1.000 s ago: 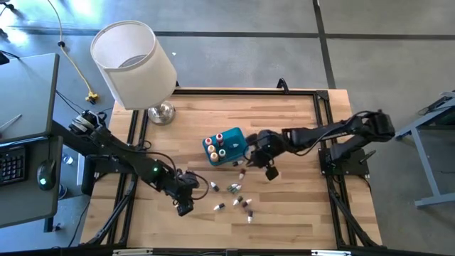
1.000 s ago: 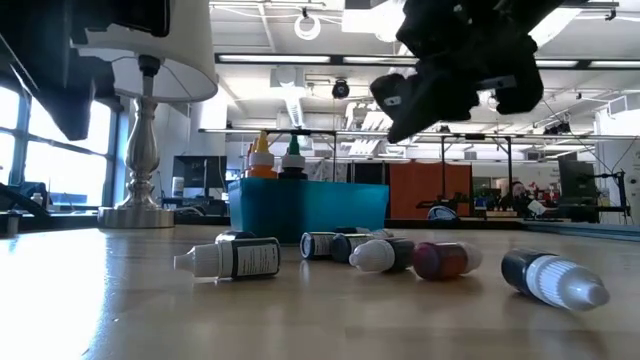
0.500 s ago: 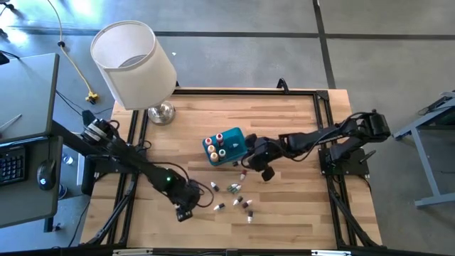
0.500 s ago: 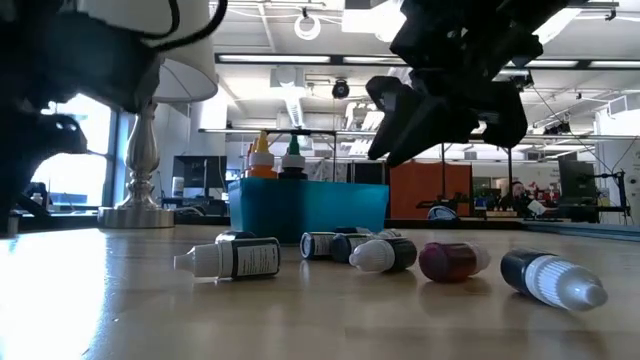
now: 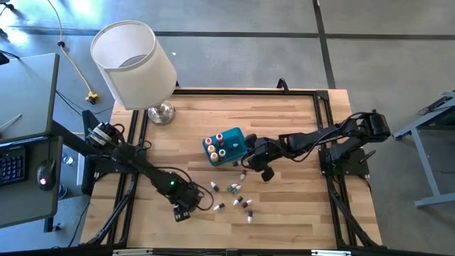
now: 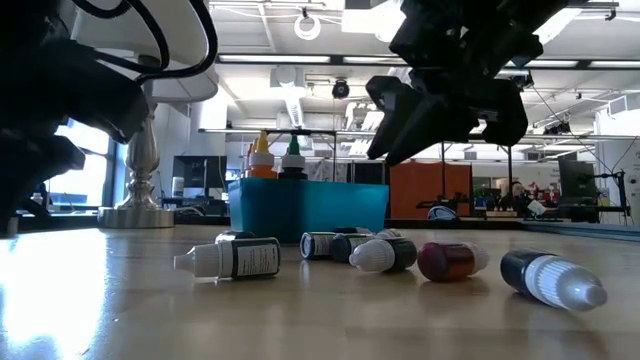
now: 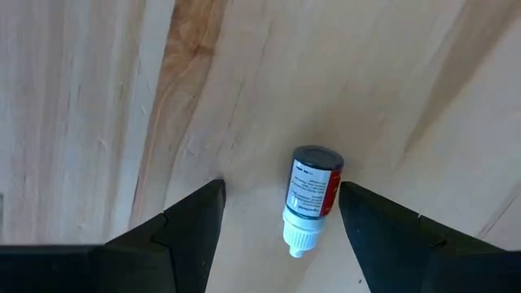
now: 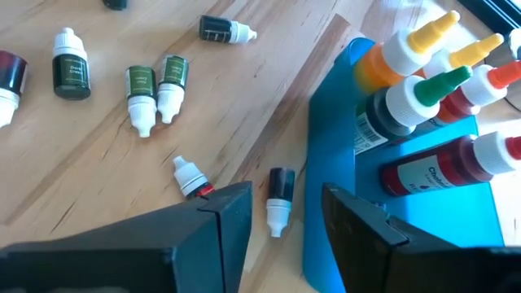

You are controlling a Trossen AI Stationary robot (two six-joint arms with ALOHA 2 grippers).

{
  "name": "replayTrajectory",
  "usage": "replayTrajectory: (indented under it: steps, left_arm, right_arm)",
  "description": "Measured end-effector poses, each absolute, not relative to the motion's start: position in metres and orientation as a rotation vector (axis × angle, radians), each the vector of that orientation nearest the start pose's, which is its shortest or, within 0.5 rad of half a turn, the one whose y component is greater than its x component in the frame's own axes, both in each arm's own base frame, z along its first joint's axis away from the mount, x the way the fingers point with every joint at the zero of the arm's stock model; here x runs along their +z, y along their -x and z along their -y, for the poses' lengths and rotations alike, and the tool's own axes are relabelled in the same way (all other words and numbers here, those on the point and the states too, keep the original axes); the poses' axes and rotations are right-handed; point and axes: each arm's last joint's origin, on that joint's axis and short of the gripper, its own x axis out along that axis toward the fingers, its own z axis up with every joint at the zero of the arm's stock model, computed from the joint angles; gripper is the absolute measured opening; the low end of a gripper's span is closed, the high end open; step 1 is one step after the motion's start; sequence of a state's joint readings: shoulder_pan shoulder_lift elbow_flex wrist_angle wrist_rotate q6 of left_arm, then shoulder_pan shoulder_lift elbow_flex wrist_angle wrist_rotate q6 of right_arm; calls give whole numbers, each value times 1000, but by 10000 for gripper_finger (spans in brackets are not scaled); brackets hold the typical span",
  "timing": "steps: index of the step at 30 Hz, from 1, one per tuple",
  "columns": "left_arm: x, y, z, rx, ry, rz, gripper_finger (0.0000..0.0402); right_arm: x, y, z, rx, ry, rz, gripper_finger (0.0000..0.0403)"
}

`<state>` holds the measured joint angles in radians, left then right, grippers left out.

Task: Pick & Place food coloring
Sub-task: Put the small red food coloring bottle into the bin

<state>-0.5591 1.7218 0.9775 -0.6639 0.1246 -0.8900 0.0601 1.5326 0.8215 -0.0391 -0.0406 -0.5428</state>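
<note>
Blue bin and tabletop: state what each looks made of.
Blue bin: probably plastic, going by its smooth, uniform teal walls with a slight sheen. Tabletop: wood, apparently butcher-block, with visible grain and joined pale strips; the finish looks satin.

The scene is brightly and evenly lit by ceiling lights. Glare is seen on the near surface; the left arm is rendered dark and blurred.

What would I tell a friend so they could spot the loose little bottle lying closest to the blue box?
Find the teal-blue bin full of upright bottles in the middle of the wooden table. Close beside its wall one dark bottle with a white cap lies on its side. It is nearest to the bin; the other loose bottles lie scattered farther off.
</note>
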Motion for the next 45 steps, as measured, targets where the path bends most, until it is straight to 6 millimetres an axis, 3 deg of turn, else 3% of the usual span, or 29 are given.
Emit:
replayTrajectory:
  steps: [5, 14, 19, 24, 29, 36, 41, 45]
  left_arm:
    - [146, -249, 159, 90, 361, -1499, 205]
    - [150, -251, 157, 108, 301, -1472, 90]
    - [175, -275, 156, 125, 217, -1280, 53]
    - [209, -306, 141, 143, 47, -1102, 65]
    - [239, -338, 99, 246, -140, -963, 78]
    - [267, -373, 23, 233, -188, -803, 80]
    - [270, -377, -28, 238, -160, -780, 81]
    - [255, -375, -57, 219, -67, -865, 81]
  right_arm:
    - [188, -305, -20, 297, 529, -698, 139]
    - [193, -302, -21, 288, 502, -696, 138]
    - [209, -292, -29, 275, 480, -672, 138]
    - [225, -275, -38, 282, 430, -692, 138]
    - [226, -257, -44, 276, 314, -808, 138]
    - [223, -249, -53, 274, 235, -884, 138]
    - [222, -247, -59, 299, 249, -886, 138]
    - [222, -247, -62, 311, 257, -884, 138]
